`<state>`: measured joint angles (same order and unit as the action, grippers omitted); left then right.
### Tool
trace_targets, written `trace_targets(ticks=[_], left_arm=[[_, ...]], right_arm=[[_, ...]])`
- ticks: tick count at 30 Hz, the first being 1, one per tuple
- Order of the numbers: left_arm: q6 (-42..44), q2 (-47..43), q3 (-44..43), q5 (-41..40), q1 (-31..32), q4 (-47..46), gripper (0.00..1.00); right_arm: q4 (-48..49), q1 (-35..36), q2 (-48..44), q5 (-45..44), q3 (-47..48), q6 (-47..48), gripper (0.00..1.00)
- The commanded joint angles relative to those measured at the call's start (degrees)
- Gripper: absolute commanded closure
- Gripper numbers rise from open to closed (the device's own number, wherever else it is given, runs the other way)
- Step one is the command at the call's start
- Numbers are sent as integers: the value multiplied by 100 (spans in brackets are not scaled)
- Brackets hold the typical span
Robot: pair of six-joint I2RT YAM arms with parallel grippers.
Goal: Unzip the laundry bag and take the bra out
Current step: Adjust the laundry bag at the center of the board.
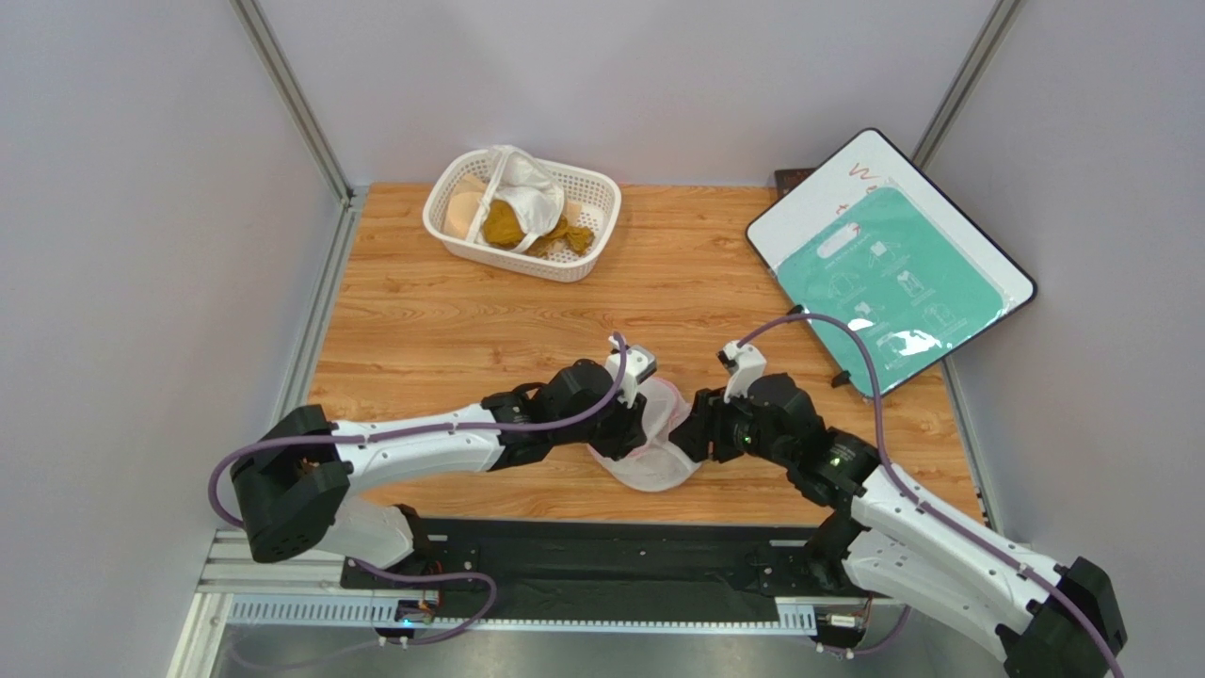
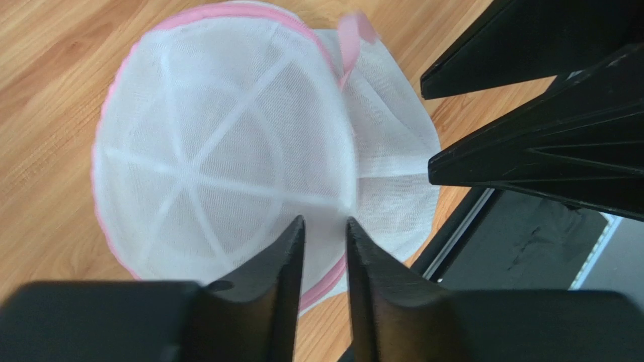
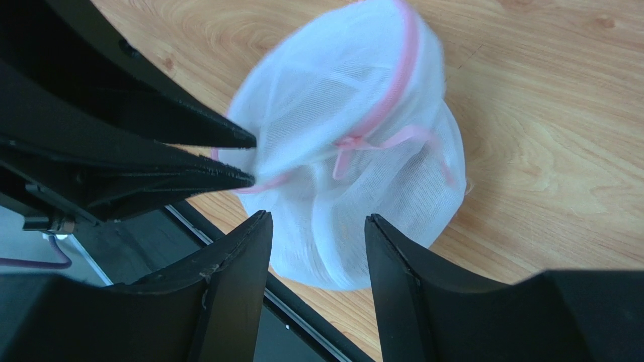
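The laundry bag (image 1: pixel 654 449) was near the front of a wood-grain table (image 1: pixel 425 325) enclosed by grey walls (image 1: pixel 142 212). The left gripper (image 2: pixel 321 230) was closing at its rim, and the right gripper (image 3: pixel 317 226) gaped around it.

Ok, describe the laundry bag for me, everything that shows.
The laundry bag is a round pouch of white see-through mesh with pink trim along its rim, white ribs radiating like spokes across one domed half, and a pink ribbon tab on that trim. It sits at the near edge of the wooden table, between both arms. The left gripper is closing at its rim; the right gripper straddles the other side, open. Nothing coloured shows through the mesh.
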<state>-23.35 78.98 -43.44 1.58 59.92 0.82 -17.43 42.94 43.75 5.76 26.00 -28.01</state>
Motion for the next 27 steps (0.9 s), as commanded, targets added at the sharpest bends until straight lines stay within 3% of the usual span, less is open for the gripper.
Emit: trace_targets(ticks=[1, 5, 8, 9, 14, 15, 20, 27], left_arm=[[15, 39, -138, 149, 28, -284, 75], [24, -32, -121, 140, 28, -258, 94], [24, -49, -138, 96, 28, -153, 100], [33, -58, -156, 114, 28, -117, 97], [234, -356, -138, 237, 151, -223, 45], [296, -366, -173, 228, 178, -188, 41], [639, -103, -498, 36, 283, 215, 31], [929, 364, -640, -789, 310, 498, 30]], right_arm=[[301, -13, 248, 364, 318, 217, 47], [529, -22, 380, 479, 274, 164, 48], [513, -22, 415, 400, 309, 199, 48], [495, -14, 407, 382, 327, 208, 48], [250, -14, 214, 242, 362, 147, 48], [197, -14, 91, 181, 353, 121, 48], [-67, -14, -409, 22, 248, 41, 48], [-278, -14, -789, 74, 230, -38, 48]])
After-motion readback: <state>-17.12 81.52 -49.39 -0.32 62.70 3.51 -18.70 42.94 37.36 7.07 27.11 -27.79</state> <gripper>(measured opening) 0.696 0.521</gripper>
